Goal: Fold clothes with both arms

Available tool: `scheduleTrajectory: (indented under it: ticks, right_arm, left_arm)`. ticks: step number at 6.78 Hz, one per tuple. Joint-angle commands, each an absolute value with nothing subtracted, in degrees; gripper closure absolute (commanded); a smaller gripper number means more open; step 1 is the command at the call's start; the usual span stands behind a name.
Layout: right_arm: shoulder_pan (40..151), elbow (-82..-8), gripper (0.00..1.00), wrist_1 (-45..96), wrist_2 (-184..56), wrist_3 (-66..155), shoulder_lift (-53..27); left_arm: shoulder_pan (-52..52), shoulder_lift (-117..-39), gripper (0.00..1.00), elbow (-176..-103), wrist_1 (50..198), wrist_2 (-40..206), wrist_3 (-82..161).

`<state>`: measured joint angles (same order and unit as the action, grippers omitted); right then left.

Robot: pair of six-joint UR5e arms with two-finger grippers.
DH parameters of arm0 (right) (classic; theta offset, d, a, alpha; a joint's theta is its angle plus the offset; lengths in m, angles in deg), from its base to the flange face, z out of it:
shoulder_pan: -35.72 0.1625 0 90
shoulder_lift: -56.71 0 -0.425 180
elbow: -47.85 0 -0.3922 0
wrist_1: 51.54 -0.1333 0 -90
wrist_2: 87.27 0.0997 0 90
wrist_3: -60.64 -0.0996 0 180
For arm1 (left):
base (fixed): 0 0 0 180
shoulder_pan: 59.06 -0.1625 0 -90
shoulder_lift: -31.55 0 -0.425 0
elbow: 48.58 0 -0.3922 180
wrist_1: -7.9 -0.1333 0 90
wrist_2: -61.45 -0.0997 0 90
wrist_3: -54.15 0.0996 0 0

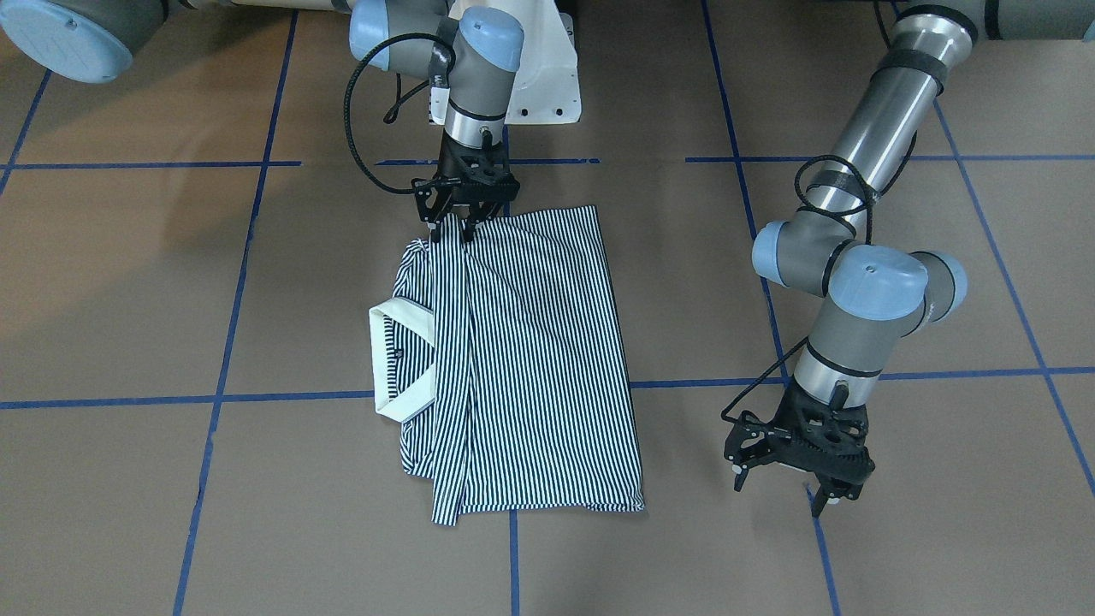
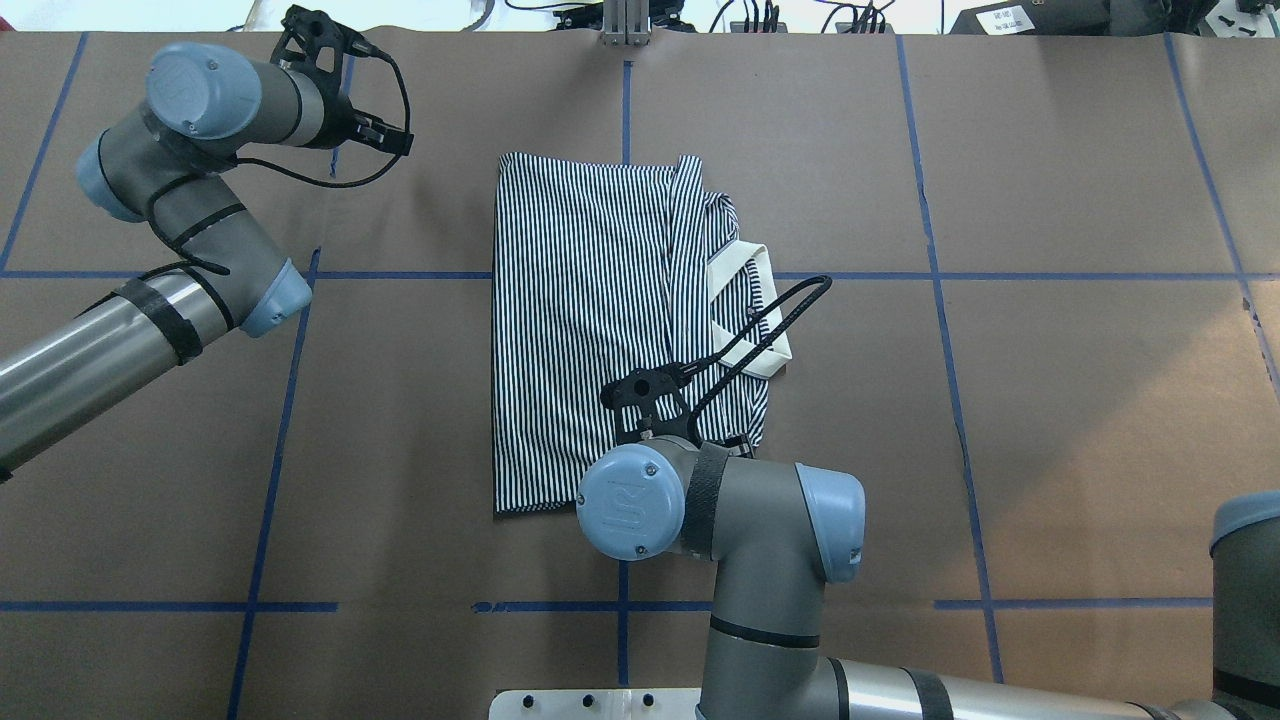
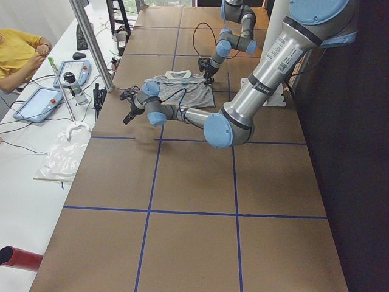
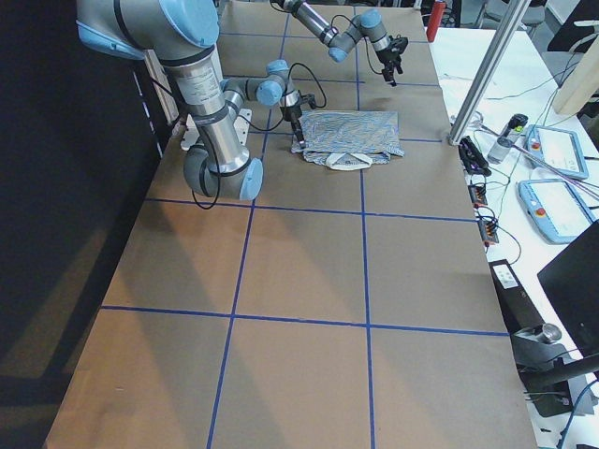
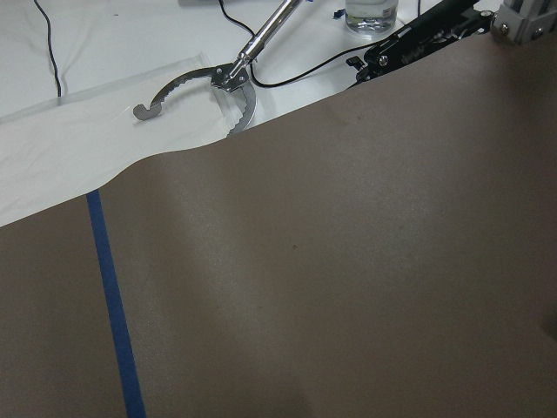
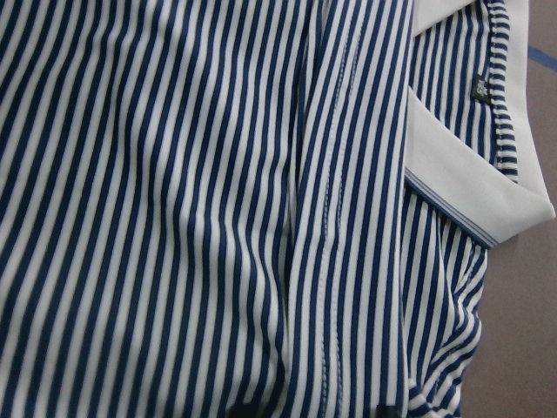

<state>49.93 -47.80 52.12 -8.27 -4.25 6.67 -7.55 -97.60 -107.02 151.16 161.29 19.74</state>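
The navy-and-white striped polo shirt (image 1: 530, 359) lies folded into a tall rectangle in the middle of the brown table (image 1: 128, 282), and it also shows in the overhead view (image 2: 590, 330). Its white collar (image 1: 402, 359) sticks out on one side. My right gripper (image 1: 452, 233) is down on the shirt's edge nearest the robot base. Its fingertips stand a little apart with flat striped cloth (image 6: 218, 218) between them. My left gripper (image 1: 778, 496) is open and empty over bare table, beside the shirt's far corner. The left wrist view shows bare table and the white bench beyond it.
Blue tape lines (image 1: 282, 398) grid the table. The white pedestal base (image 1: 547, 77) stands behind the shirt. Past the table's far edge a white bench holds metal tongs (image 5: 200, 87), tablets, a bottle and cables. A person in yellow (image 3: 18, 52) sits there.
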Motion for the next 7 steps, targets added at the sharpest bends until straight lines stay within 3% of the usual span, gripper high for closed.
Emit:
scheduleTrajectory:
  ticks: [1,2,4,5,7]
  right_arm:
    - [49.9,-48.5,0.59,54.6,-8.3,-1.8,6.8]
    - [50.0,-48.6,0.68,55.0,-8.6,-1.6,6.6]
    - [50.4,-49.6,0.72,55.1,-9.7,-1.3,5.9]
    - [50.8,-50.8,0.82,56.2,-9.7,-1.2,5.6]
    - [51.2,-57.2,0.77,58.8,-9.8,0.1,1.0]
  left_arm:
    - [-7.6,-97.5,0.00,-107.0,151.2,161.3,19.7]
    - [-7.6,-97.5,0.00,-107.0,151.2,161.3,19.7]
    - [-7.6,-97.5,0.00,-107.0,151.2,161.3,19.7]
    - [-7.6,-97.5,0.00,-107.0,151.2,161.3,19.7]
    - [-7.6,-97.5,0.00,-107.1,151.3,161.3,19.0]
